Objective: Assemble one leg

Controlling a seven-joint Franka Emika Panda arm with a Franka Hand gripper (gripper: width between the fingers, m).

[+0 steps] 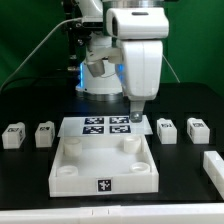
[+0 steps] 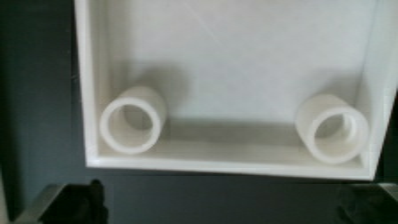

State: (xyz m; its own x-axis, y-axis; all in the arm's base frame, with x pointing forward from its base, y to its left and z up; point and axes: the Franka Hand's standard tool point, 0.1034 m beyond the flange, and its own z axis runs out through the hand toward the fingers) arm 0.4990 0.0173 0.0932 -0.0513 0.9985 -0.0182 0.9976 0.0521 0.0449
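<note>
White leg (image 1: 166, 129) near pincer (image 1: 134, 118), not touching

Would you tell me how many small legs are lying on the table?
4. On the exterior view's left of the panel: first leg, second leg. On its right: third leg, fourth leg. None seems hidden.

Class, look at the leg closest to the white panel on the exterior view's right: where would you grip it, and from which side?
Probably across two opposite side faces of the leg, coming straight down from above. It stands free on the table, apart from the neighbouring leg and the panel, and nothing covers its top.
</note>
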